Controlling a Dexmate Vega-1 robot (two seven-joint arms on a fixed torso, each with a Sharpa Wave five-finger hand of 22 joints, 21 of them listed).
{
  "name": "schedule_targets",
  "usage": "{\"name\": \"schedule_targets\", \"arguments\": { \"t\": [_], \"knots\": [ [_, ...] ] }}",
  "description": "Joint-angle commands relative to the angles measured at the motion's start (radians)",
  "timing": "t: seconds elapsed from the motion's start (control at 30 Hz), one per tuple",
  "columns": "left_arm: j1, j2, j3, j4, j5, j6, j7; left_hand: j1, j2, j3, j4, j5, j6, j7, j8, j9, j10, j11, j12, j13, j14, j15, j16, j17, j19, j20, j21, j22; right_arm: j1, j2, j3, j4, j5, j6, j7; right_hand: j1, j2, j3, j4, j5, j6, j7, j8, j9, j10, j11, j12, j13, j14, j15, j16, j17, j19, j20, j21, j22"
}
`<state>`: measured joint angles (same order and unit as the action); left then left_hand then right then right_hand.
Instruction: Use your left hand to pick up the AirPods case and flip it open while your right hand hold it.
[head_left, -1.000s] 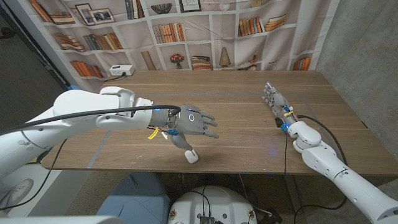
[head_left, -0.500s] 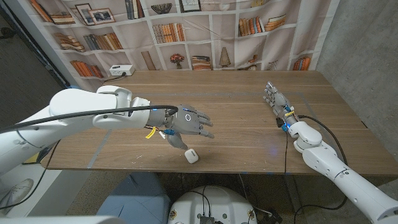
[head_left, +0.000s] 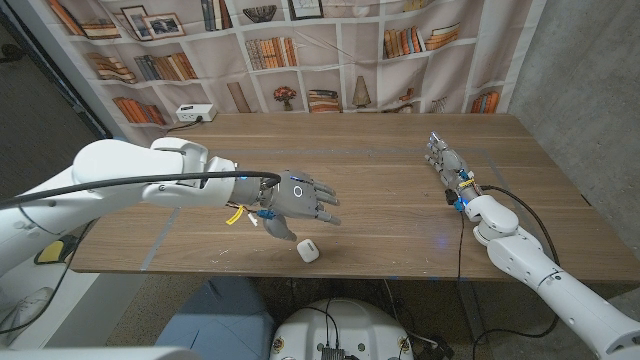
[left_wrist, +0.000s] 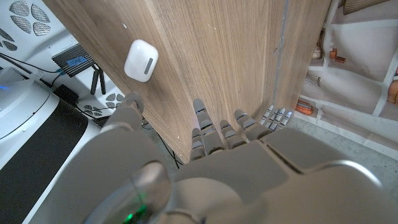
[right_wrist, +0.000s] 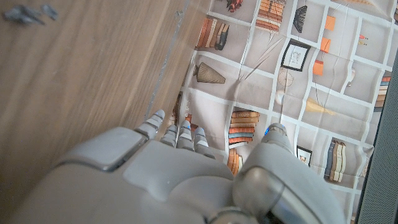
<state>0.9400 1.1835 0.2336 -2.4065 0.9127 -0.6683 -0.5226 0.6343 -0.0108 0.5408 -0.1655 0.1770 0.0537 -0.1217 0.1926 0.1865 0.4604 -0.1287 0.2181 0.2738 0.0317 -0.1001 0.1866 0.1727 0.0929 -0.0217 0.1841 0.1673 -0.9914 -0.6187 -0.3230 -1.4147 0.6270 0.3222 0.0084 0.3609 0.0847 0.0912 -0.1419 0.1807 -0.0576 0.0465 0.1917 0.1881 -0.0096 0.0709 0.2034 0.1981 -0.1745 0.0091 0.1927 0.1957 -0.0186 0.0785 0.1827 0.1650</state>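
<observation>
Head view: white earbud case (head_left: 308, 251) lies on the tabletop (head_left: 380, 190) close to the near edge, nothing gripping it. Left hand (head_left: 298, 197) hangs just above and behind the case, fingers (head_left: 325, 203) spread, holding nothing. Left wrist view has the case (left_wrist: 141, 60) lying beyond the thumb, apart from the fingers (left_wrist: 205, 127). Right hand (head_left: 443, 158) sits well off toward the right side of the tabletop, fingers extended and close together, empty.

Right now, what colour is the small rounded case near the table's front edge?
White. The small rounded plastic AirPods case shows best in the left wrist view, with a thin dark mark on its face.
</observation>
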Motion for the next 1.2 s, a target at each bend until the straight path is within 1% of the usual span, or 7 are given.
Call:
{"name": "schedule_targets", "arguments": {
  "t": [0.03,0.23,0.27,0.5,0.67,0.93,1.2],
  "knots": [
    [0.006,0.007,-0.012,0.01,0.017,-0.031,0.019,0.011,-0.006,0.001,-0.004,0.008,0.003,-0.009,0.004,0.0,0.009,-0.002,0.002,0.002,0.003,-0.008,0.001,0.001,-0.001,-0.004,0.003,0.004,0.011,0.004,-0.012,0.01,-0.023,0.008,-0.004,0.012,-0.002,0.009,-0.001,-0.003,0.002,-0.005,0.005,0.002,0.02,-0.009,0.01,0.001,-0.03,-0.006,0.008,0.0,-0.006,0.004,0.007,0.006],
    [0.0,0.017,-0.02,0.013,0.022,-0.042,0.012,0.014,-0.009,-0.001,-0.003,0.008,-0.004,-0.008,0.001,0.0,0.004,-0.002,0.0,0.002,-0.003,-0.008,0.0,0.001,-0.003,-0.005,0.003,0.004,0.015,0.006,-0.013,0.015,-0.02,0.009,0.0,0.012,-0.002,0.01,-0.001,-0.003,0.002,-0.005,0.006,0.002,0.025,-0.01,0.011,0.001,-0.029,-0.006,0.008,0.0,-0.006,0.004,0.007,0.006],
    [0.003,0.02,-0.025,0.014,0.023,-0.044,0.016,0.014,-0.01,-0.001,-0.003,0.009,-0.004,-0.008,0.001,0.0,0.003,-0.002,0.0,0.002,-0.004,-0.008,0.0,0.001,-0.001,-0.011,0.004,0.004,0.015,0.007,-0.014,0.016,-0.022,0.009,-0.001,0.012,-0.002,0.01,-0.001,-0.003,0.002,-0.005,0.006,0.002,0.025,-0.011,0.011,0.001,-0.029,-0.006,0.008,0.0,-0.006,0.004,0.007,0.006],
    [-0.01,0.034,-0.024,0.009,0.024,-0.061,-0.017,0.02,-0.011,-0.002,-0.003,0.01,-0.016,-0.01,-0.003,0.0,-0.006,-0.003,-0.004,0.001,-0.022,-0.009,-0.005,0.002,-0.005,-0.019,0.003,0.004,0.021,0.018,-0.016,0.037,-0.016,0.02,0.008,0.013,-0.002,0.01,-0.001,-0.003,0.002,-0.005,0.006,0.002,0.025,-0.012,0.011,0.002,-0.03,-0.006,0.008,0.0,-0.007,0.004,0.007,0.006],
    [-0.007,0.033,-0.026,0.014,0.044,-0.081,0.008,0.021,-0.013,-0.005,-0.001,0.011,-0.022,-0.014,-0.003,0.0,-0.019,-0.004,-0.008,0.0,-0.037,-0.007,-0.007,0.002,-0.014,-0.023,0.0,0.004,0.025,0.021,-0.021,0.046,-0.018,0.018,0.01,0.013,-0.002,0.01,-0.001,-0.003,0.003,-0.005,0.006,0.002,0.024,-0.012,0.01,0.002,-0.029,-0.006,0.008,0.0,-0.007,0.005,0.007,0.006],
    [0.037,0.04,-0.06,0.026,0.081,-0.094,0.075,0.024,-0.011,-0.005,0.0,0.011,-0.021,-0.017,-0.002,0.0,-0.018,-0.011,-0.007,0.0,-0.041,-0.01,-0.006,0.002,-0.017,-0.027,0.0,0.004,0.027,0.023,-0.021,0.049,-0.018,0.02,0.007,0.013,-0.003,0.011,0.0,-0.003,0.004,-0.005,0.006,0.002,0.024,-0.012,0.01,0.002,-0.03,-0.005,0.008,0.0,-0.008,0.005,0.006,0.006],
    [0.051,0.04,-0.066,0.035,0.114,-0.097,0.113,0.031,-0.012,-0.005,-0.002,0.013,-0.013,-0.023,0.002,0.0,-0.009,-0.015,-0.003,-0.001,-0.035,-0.014,-0.002,0.002,-0.015,-0.026,0.002,0.004,0.018,0.022,-0.015,0.045,-0.011,0.021,0.002,0.014,-0.003,0.011,0.0,-0.003,0.003,-0.005,0.006,0.002,0.023,-0.012,0.009,0.002,-0.03,-0.006,0.008,0.0,-0.008,0.005,0.006,0.006]
  ]
}}
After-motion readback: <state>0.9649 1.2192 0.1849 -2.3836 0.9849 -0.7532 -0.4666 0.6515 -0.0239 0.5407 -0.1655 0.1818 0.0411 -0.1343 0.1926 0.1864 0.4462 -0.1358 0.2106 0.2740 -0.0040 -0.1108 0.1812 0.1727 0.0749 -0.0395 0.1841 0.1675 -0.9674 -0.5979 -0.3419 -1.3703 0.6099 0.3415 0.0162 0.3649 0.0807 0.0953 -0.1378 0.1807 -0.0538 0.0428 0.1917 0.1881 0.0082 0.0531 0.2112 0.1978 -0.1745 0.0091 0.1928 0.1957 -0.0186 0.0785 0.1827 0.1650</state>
